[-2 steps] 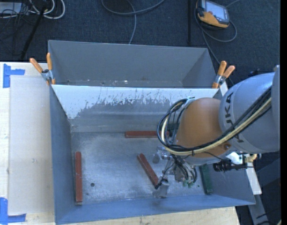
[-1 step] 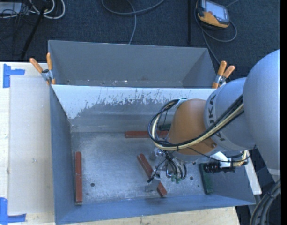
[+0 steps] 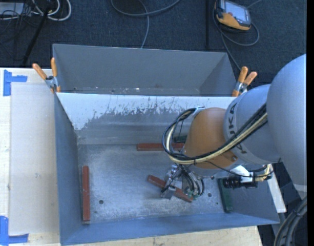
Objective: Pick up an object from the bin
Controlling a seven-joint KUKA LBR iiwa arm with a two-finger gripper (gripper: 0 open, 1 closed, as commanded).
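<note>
Grey metal bin [image 3: 64, 137] holds a few red-brown flat sticks: long stick [image 3: 85, 193] along the left wall, back stick [image 3: 152, 147] at the foot of the back wall, one diagonal stick [image 3: 157, 180] mid-floor toward the front edge. Dark green block [image 3: 227, 201] near the front-right corner. Gripper [image 3: 172, 187] sits low over the diagonal stick; can't tell if it touches the stick, or whether it's spread or closed
</note>
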